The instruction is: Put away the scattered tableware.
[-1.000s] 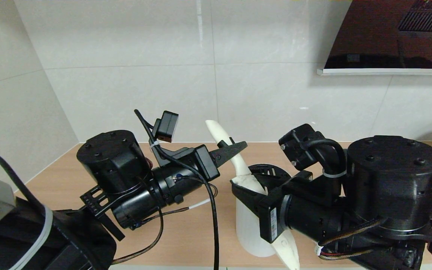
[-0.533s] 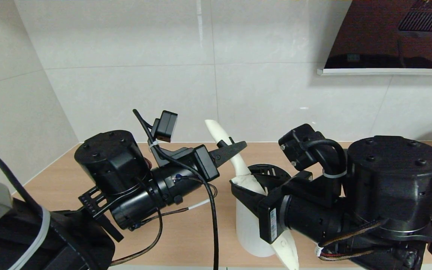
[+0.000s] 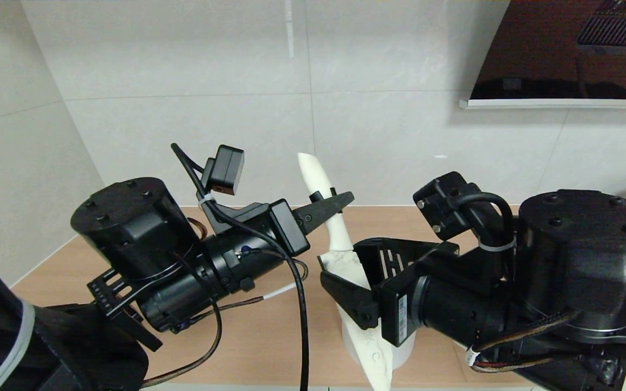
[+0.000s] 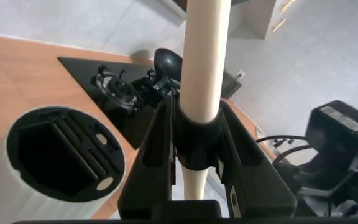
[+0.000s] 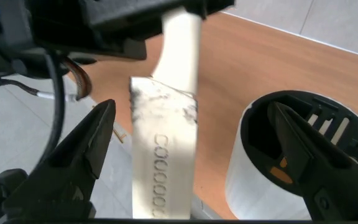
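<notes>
A cream-white knife [image 3: 313, 174] stands tilted above the wooden counter [image 3: 269, 336], handle up and blade down. My left gripper [image 3: 332, 203] is shut on its handle [image 4: 204, 56]. The blade [image 5: 163, 180] hangs between the wide-apart fingers of my open right gripper [image 3: 343, 263], which do not press on it. Just behind and below the blade stands a white cylindrical utensil holder [image 3: 405, 350] with a black slotted insert [image 4: 61, 155]. The right arm hides most of it in the head view.
A black cooktop [image 4: 117, 87] with a burner and a dark pan [image 4: 166, 59] lies on the counter beyond the holder. A dark range hood [image 3: 563, 54] hangs at the upper right. Tiled walls close the counter at the back and the left.
My left gripper has lifted the knife a little higher. The right gripper has opened wide and now covers more of the holder.
</notes>
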{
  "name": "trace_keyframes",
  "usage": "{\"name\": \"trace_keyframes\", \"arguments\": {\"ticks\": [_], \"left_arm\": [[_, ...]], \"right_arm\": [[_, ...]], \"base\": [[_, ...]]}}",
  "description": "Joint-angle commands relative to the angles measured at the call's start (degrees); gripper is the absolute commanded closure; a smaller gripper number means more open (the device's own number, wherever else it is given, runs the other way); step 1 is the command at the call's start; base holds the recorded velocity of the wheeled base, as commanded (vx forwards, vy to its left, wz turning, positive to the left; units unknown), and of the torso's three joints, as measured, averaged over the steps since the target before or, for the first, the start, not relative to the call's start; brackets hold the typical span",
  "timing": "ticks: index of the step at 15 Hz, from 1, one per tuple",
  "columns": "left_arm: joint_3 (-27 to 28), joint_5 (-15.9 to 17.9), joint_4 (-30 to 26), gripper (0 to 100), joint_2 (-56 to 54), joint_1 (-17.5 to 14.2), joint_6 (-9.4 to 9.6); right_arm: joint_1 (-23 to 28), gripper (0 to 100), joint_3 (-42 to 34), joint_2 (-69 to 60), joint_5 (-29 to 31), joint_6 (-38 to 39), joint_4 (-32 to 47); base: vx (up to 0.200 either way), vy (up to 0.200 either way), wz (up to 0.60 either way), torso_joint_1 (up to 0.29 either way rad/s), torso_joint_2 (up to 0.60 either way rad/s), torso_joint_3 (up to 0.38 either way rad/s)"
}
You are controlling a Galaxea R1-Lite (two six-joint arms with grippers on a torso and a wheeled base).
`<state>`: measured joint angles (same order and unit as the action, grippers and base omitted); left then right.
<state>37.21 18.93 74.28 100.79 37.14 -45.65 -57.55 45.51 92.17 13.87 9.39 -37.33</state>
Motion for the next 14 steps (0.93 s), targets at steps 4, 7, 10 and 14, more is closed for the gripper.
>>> {"name": "trace_keyframes", "arguments": {"ticks": [4, 7, 10, 14], "left_arm": [[3.31, -6.01, -5.11, 100, -0.77, -0.05, 5.49], [11.40, -12.60, -15.57, 100, -3.23, -0.14, 10.23], [19.92, -19.28, -25.23, 100, -3.41, -0.14, 17.62], [25.46, -29.65, -27.26, 100, 0.63, 0.03, 29.13]], "right_arm": [[3.32, 0, -0.86, -5.07, -0.25, -0.25, 0.41], [11.58, 0, -0.86, -8.94, -0.43, -0.42, 0.77], [15.36, 0, -0.77, -11.75, -1.22, -0.42, 5.25], [16.59, 0, -0.86, -11.23, -2.89, -0.42, 5.51]], "base": [[0.000, 0.000, 0.00, 0.000, 0.00, 0.000], [0.000, 0.000, 0.00, 0.000, 0.00, 0.000], [0.000, 0.000, 0.00, 0.000, 0.00, 0.000], [0.000, 0.000, 0.00, 0.000, 0.00, 0.000]]}}
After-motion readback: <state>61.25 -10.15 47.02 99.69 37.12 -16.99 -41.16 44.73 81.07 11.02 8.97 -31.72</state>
